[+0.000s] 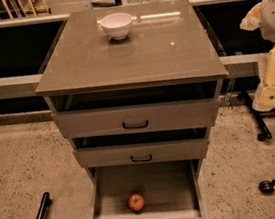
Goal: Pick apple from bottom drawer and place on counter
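Jaws: open; gripper [274, 81] sits right of counter [135, 56]. Reach step: apple [136, 202] lies low-left of it in open bottom drawer [164, 181]. Next: descend, approx. over apple.

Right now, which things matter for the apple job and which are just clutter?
Job: apple, in the open bottom drawer; counter; gripper, at the right edge, well clear of the apple.
Lying about: white bowl on the counter; two upper drawers; chair wheels at right.
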{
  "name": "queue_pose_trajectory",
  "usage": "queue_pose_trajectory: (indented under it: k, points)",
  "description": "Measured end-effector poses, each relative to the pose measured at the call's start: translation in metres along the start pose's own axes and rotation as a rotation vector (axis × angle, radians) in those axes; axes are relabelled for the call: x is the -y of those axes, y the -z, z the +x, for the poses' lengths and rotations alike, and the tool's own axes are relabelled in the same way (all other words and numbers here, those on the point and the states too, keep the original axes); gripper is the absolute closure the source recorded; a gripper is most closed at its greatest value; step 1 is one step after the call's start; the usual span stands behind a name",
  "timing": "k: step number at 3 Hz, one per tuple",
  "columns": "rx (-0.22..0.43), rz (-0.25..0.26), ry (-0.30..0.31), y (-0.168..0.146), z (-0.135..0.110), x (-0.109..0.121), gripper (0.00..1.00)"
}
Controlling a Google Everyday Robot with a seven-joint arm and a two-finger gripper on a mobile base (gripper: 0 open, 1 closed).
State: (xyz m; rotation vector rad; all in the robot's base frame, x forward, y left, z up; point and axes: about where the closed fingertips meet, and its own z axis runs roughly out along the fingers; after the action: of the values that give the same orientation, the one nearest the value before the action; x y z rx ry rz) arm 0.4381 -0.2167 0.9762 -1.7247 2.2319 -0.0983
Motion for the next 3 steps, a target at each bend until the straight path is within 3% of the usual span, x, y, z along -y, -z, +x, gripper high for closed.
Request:
queue_pose_trajectory:
  k: [1,2,3]
  points:
    - [0.0,0.0,0.0,0.0,0.0,0.0,0.0]
    - [0.083,-0.01,0.029,-0.003,-0.01,-0.005,0.0]
    - [0.264,-0.102,0.053,-0.064,-0.023,-0.024,0.0]
